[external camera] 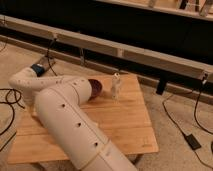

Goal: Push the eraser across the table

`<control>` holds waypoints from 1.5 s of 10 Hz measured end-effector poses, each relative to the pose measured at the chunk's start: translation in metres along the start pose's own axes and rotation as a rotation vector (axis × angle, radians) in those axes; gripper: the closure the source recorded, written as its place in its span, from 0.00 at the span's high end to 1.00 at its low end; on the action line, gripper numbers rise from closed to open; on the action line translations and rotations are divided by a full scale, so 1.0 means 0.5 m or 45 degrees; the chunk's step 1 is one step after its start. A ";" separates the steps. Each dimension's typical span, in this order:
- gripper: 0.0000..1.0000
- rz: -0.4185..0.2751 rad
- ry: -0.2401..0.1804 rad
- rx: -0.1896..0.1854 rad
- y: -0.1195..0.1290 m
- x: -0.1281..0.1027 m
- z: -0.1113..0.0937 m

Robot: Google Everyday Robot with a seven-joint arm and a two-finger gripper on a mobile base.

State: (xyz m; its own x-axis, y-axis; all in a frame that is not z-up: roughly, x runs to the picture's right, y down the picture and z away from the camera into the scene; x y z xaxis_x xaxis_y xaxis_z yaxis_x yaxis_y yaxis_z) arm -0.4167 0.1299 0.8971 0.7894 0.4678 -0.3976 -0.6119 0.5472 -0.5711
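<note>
Arm (pixel 65 120) fills the near left of the view: a thick white link rises from the bottom edge to an elbow at the far left, and the forearm runs to the left behind it over the back left of the surface (pixel 125 125), a low top of light wooden planks with lengthwise seams. The hand (pixel 105 89) sits at the forearm's tip, low over the far left of the planks, near the elbow. How far it is open, and whether it has hold of anything, cannot be told. Just right of the arm's dark reddish round joint cap at the back middle stands a small pale upright piece (pixel 116 86) with a narrower top, apart from the hand. The eraser cannot be made out (the arm covers much of the left half of the planks), so its place cannot be given. On the floor to the right lies a dark cable (pixel 175 120) with a small black box (pixel 192 141); more cables (pixel 10 100) lie at the left. A long pale rail (pixel 150 55) runs behind.
</note>
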 end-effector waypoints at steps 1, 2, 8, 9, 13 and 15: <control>0.65 0.006 0.030 0.008 -0.004 0.015 -0.005; 0.65 0.013 0.060 0.018 -0.011 0.031 -0.011; 0.65 0.050 0.134 0.100 -0.063 0.070 -0.018; 0.65 0.055 0.137 0.123 -0.070 0.072 -0.016; 0.65 0.074 0.141 0.245 -0.101 0.085 -0.010; 0.65 0.095 0.142 0.290 -0.113 0.101 -0.014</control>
State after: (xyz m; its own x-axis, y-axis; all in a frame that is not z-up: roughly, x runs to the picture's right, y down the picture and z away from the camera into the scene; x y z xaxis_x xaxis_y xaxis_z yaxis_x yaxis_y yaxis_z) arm -0.3421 0.1176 0.9044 0.7346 0.4399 -0.5165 -0.6538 0.6623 -0.3659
